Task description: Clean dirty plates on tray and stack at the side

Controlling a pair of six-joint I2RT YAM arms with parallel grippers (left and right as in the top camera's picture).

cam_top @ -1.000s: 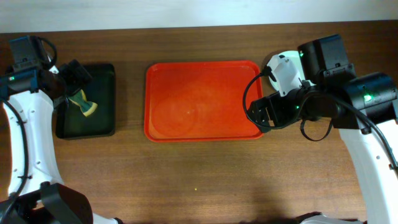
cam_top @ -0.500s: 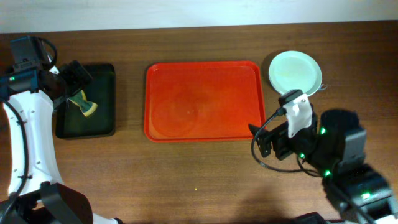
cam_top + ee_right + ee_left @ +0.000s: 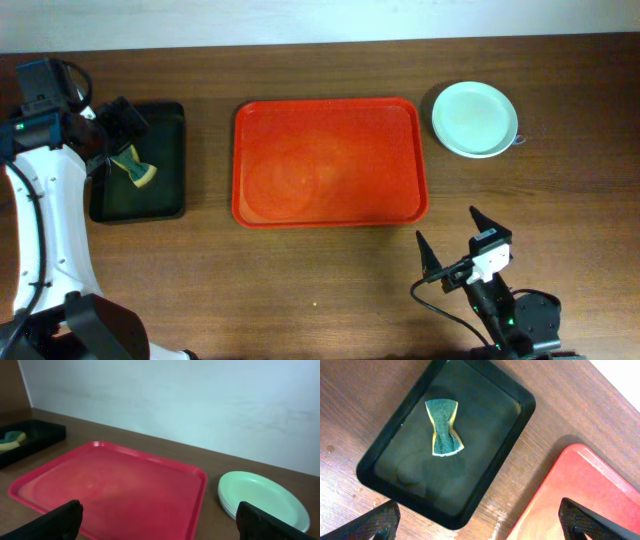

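Observation:
The red-orange tray lies in the middle of the table with nothing on it; it also shows in the right wrist view and the left wrist view. The plates sit in one stack on the table right of the tray, a mint-green one on top. My right gripper is open and empty, near the table's front edge, its fingertips just off the tray's front right corner. My left gripper is open and empty above the black tray.
A small black tray stands at the left and holds a green-and-yellow sponge, which also shows in the left wrist view. A pale wall runs along the table's far edge.
My right arm has drawn back from beside the plate stack toward the table's front edge, uncovering the stack. The left arm has not moved.

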